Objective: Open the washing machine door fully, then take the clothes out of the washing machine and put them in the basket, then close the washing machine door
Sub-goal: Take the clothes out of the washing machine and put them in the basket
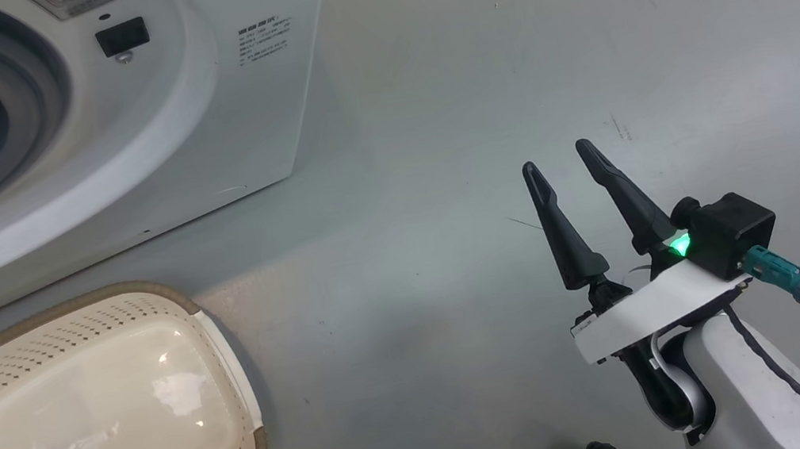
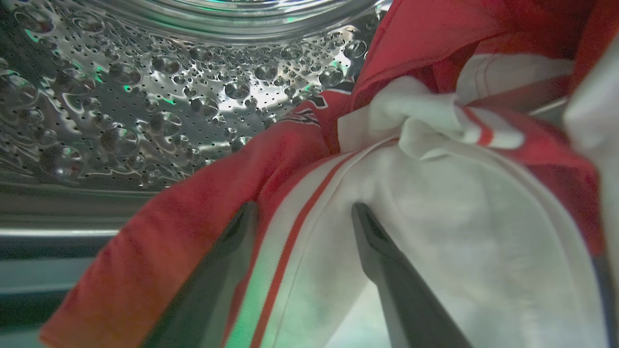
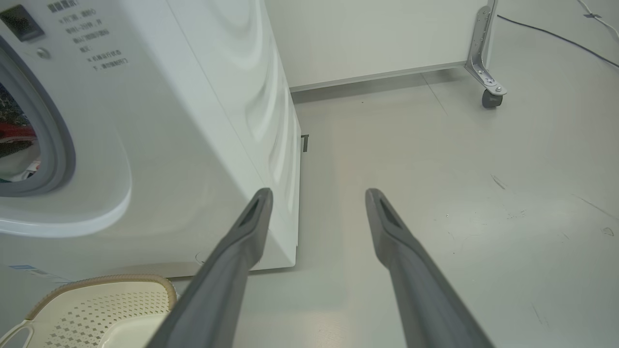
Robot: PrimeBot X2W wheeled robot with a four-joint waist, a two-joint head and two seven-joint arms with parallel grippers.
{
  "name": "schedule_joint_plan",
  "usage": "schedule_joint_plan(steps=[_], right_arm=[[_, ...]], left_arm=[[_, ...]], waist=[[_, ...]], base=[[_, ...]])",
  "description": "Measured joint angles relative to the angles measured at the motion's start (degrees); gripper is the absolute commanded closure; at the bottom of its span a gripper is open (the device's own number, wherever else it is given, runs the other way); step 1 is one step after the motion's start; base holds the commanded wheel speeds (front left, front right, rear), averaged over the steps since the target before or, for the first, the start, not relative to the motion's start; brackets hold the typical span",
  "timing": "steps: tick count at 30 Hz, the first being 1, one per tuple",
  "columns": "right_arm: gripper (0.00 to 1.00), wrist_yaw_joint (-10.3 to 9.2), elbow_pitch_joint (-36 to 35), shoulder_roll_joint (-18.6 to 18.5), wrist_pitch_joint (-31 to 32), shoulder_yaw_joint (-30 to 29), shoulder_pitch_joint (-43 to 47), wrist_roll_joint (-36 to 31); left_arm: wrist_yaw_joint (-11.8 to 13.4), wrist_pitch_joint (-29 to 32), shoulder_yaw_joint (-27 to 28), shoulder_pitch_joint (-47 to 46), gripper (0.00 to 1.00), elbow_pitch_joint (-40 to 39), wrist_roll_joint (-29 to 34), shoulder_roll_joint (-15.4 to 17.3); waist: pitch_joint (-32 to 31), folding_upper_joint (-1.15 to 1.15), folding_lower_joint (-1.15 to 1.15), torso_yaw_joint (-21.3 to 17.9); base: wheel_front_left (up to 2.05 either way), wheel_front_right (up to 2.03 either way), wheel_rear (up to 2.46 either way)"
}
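**Left hand spread wide against the clothes inside the drum**

The left gripper (image 2: pixel 304 208) is inside the washing machine (image 1: pixel 190 113). Its two dark fingers stand well apart and pinch nothing. The clothes (image 2: pixel 193 217), red cloth with white panels and a thin red stripe, lie heaped straight ahead of the fingers and cover the space between them. The fingertips reach up to the cloth, the left one at the edge of a red fold and the right one over a white panel. Whether they press into it cannot be told. Past the heap, up and to the left of the fingers, curves the shiny steel drum wall (image 2: pixel 145 96), dotted with holes and round dimples.

The right gripper (image 1: pixel 556 156) hangs over bare grey floor (image 1: pixel 499 40), outside the machine, with its fingers also spread and empty. To its left stands the white side of the machine, with the grey rubber ring (image 1: pixel 36 81) of the opening further left and red cloth showing inside it. The basket (image 1: pixel 59 304), cream plastic with a brown rim, sits on the floor in front of the machine, below and left of this hand, with nothing in it. Far ahead and to the right of this hand a metal leg on a small wheel (image 3: pixel 486 72) stands by a pale wall panel, and a dark cable (image 3: pixel 546 34) runs along the floor.
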Motion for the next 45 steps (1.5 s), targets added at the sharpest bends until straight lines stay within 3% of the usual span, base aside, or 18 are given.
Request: schedule_joint_plan(steps=[10,11,12,13,32,45], right_arm=[[0.00,-0.52,0.0,0.0,0.0,0.4,-0.4,0.7],[0.00,-0.53,0.0,0.0,0.0,0.5,-0.5,0.8],[0.00,-0.89,0.0,0.0,0.0,0.6,-0.6,0.9],[0.00,-1.00,0.0,0.0,0.0,0.6,-0.7,0.9],[0.00,-1.45,0.9,0.0,0.0,-0.2,-1.2,0.7],[0.00,-1.45,2.7,0.0,0.0,-2.8,-1.1,-1.9]], left_arm=[[-1.0,2.9,-0.6,-2.2,0.00,2.9,0.5,0.2],[-1.1,3.2,-0.6,-2.3,0.35,3.2,0.4,0.2],[-1.3,3.2,-0.6,-2.4,0.90,3.4,0.4,0.2],[-1.3,3.2,-0.6,-2.4,1.00,3.4,0.4,0.1],[-1.5,-0.4,-1.1,-3.3,1.00,7.0,-1.2,-3.0],[-1.4,-9.3,-0.6,-1.3,1.00,9.3,-5.2,-10.3]], waist=[[0.4,0.00,0.00,-0.1],[0.4,0.00,0.00,-0.1],[0.4,0.00,0.00,-0.1],[0.4,0.00,0.00,-0.1],[-1.4,0.00,0.00,1.3],[-6.4,0.00,0.00,3.8]], base=[[0.00,0.00,0.00],[0.00,0.00,0.00],[0.00,0.00,0.00],[0.00,0.00,0.00],[0.00,0.00,0.00],[0.00,0.00,0.00]])
